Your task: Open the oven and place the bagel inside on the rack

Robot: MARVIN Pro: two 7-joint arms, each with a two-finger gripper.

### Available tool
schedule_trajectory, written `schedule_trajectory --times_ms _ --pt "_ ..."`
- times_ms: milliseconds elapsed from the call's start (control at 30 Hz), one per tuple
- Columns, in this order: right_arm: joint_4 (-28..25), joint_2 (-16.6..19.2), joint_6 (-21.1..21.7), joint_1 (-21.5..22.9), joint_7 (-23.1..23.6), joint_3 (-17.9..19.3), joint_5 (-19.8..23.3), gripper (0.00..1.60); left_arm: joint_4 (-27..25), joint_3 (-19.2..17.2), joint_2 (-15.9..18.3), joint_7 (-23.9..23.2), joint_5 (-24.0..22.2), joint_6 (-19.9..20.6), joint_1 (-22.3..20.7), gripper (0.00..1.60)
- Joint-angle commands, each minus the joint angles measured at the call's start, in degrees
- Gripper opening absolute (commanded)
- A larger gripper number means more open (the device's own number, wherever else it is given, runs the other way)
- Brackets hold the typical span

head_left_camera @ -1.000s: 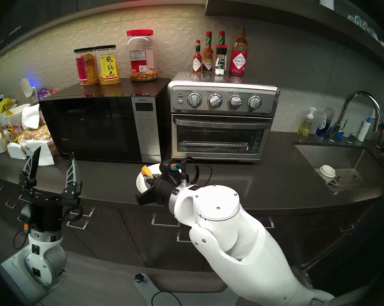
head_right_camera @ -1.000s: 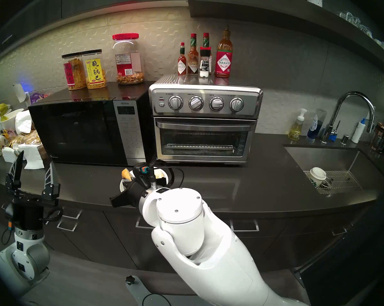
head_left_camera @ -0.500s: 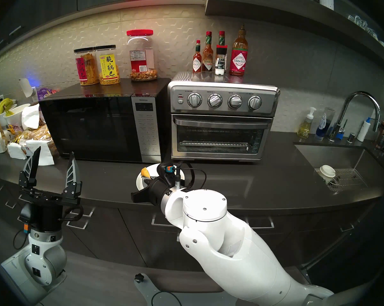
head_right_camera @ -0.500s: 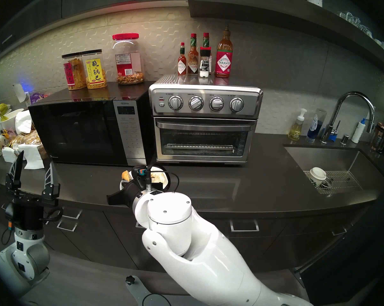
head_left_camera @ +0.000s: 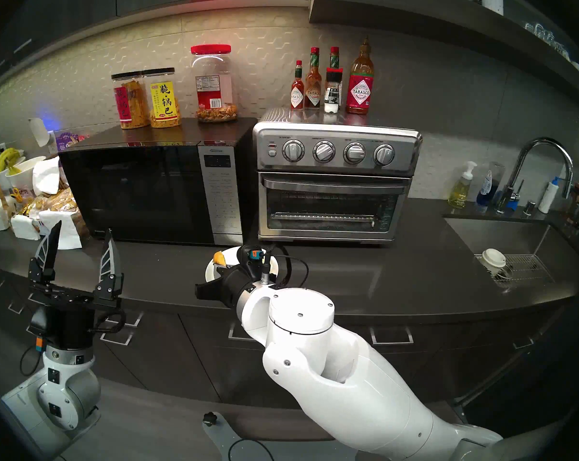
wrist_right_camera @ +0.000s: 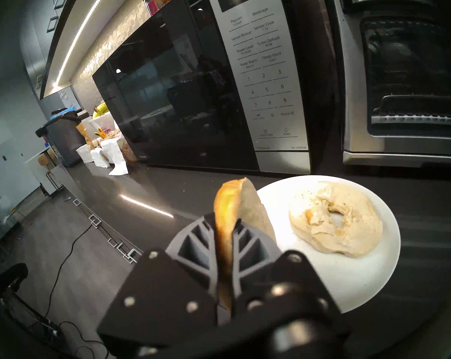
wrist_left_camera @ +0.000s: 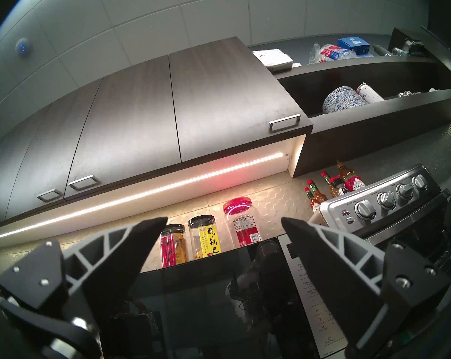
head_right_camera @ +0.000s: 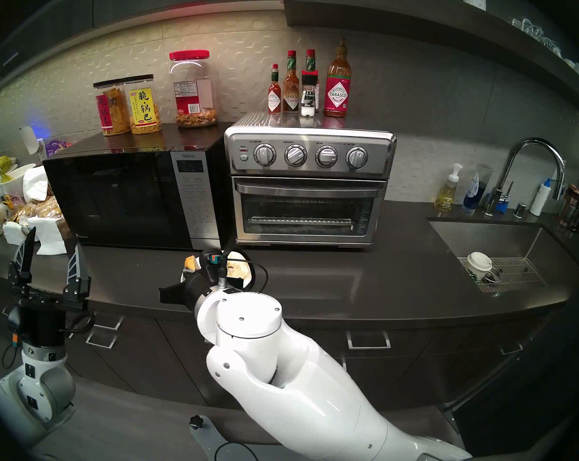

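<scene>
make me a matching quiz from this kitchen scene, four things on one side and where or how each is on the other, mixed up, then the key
Things:
1. bagel half
2. other bagel half
3. oven door
4. paper cup

States:
A. lying in the sink
B. shut
C. flat on the white plate
D. on edge, pinched in the right gripper

Pairs: 1-D, 2-C, 3-B, 4-A

A shared office-style kitchen is shown: a dark countertop is lined by a microwave and toaster oven, with snack jars, hot-sauce bottles, a sink and overhead cabinets.
</scene>
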Motion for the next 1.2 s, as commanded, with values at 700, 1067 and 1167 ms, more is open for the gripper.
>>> schedule_trajectory --times_ms 700,1067,1167 --pt "4.1 -4.5 -6.6 2.7 -4.2 1.0 3.8 0.08 -0.5 -0.4 0.0 0.0 0.0 0.0 -0.1 1.6" --pt "5.5 -5.6 -8.5 3.7 -5.8 1.0 5.4 0.06 -0.5 -0.4 0.0 0.0 0.0 0.0 -0.1 1.6" --pt "6.0 -6.0 -9.1 4.0 -6.1 0.9 6.0 0.06 -0.5 -0.4 0.0 0.0 0.0 0.0 -0.1 1.6"
